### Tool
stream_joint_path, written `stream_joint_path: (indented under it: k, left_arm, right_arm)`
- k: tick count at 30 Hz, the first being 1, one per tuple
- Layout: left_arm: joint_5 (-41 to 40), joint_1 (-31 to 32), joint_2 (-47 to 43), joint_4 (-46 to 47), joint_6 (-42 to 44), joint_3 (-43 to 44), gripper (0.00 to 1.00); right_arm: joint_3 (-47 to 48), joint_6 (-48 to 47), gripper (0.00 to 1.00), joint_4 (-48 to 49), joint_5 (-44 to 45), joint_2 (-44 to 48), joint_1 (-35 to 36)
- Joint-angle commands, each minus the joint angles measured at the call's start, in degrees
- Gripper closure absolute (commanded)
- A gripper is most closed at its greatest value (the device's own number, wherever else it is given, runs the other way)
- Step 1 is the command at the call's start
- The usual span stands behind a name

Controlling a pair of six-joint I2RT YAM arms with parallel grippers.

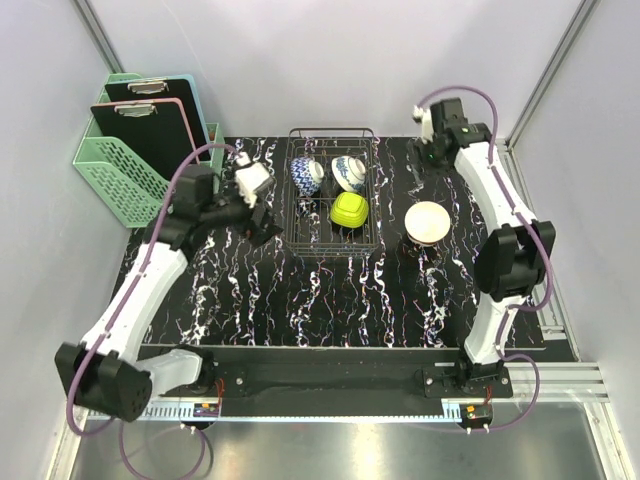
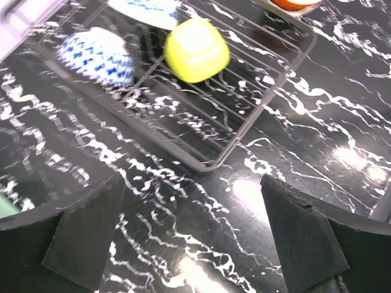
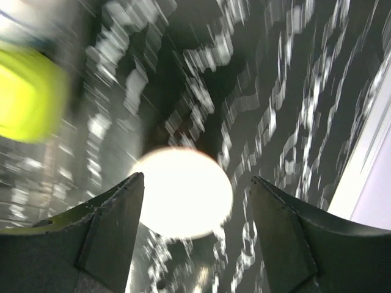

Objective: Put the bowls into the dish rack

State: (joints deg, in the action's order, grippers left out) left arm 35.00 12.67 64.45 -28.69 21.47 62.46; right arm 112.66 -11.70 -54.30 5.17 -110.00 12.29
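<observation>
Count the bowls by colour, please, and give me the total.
Blue-patterned white bowls: 2
Lime green bowl: 1
Cream-white bowl: 1
Total: 4

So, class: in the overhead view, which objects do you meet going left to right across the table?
mint green basket → left blue-patterned bowl → lime green bowl → pale bowl
</observation>
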Motion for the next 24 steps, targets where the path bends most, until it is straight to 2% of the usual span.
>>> stream_joint_path:
  k: [1,6,10,24]
  left_arm:
    - [-5.8,5.5,5.5,0.7,1.3,5.5,0.01]
    - [-8.0,11.8,12.1,0.5,0.9,10.7,0.01]
    - [-9.4,14.9,14.8,0.4,0.5,13.6,0.01]
    - [-10.7,16.8,14.1,0.4,-0.2,12.2,0.01]
  right_arm:
    - [-10.0,0.5,0.24,-0.5,-2.4,3.9,-3.7]
    - [-17.8,-2.2,0.25,0.9,-3.7,6.2,-10.3]
    - [-23.6,-3.4,0.27,3.5,-3.7,6.7,-11.4]
    - [-28.4,-1.0,0.37,10.8,-8.5,2.7,-11.4]
